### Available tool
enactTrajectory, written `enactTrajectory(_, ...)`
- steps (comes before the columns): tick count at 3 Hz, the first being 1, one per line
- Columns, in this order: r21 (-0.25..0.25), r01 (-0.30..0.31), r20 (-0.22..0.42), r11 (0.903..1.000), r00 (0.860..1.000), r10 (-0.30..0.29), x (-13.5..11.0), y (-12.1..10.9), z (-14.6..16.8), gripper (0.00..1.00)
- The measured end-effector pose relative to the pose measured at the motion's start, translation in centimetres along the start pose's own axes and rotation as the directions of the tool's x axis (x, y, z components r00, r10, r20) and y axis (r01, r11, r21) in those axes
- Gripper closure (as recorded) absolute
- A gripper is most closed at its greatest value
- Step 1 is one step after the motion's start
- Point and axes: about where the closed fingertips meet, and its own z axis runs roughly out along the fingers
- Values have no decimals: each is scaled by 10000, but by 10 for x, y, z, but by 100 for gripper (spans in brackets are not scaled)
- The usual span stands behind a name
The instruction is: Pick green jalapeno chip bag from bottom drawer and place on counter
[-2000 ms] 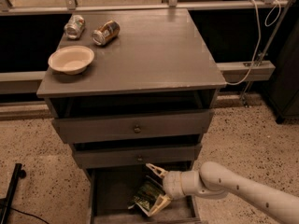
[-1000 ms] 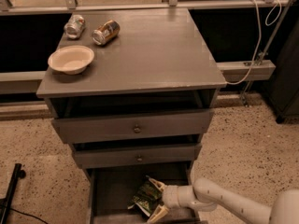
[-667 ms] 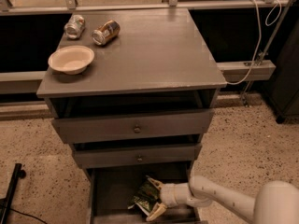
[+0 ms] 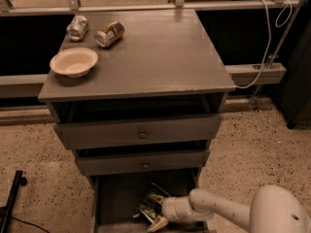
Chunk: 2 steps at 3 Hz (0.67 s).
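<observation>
The bottom drawer point(image 4: 119, 193) is pulled open below two knobbed drawers. The green jalapeno chip bag point(image 4: 146, 209) lies crumpled inside it, toward the front right. My gripper point(image 4: 156, 210) reaches into the drawer from the right on a white arm. Its two tan fingers point(image 4: 157, 223) stand on either side of the bag, one behind and one in front. The counter point(image 4: 146, 52) is the grey cabinet top above.
A cream bowl point(image 4: 74, 61) sits at the counter's left. Two cans point(image 4: 110, 34) lie on their sides at the back left. A white cable point(image 4: 266, 52) hangs at the right. A black stand point(image 4: 10, 200) is on the floor at left.
The arm has dropped lower and reached further into the drawer, so more of the white arm fills the lower right. The gripper stays at the bag.
</observation>
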Motion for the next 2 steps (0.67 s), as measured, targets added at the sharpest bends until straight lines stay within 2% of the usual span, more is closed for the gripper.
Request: enactTrajectory(2, 272, 138, -116, 9995, 9998, -135, 9, 3, 24, 63)
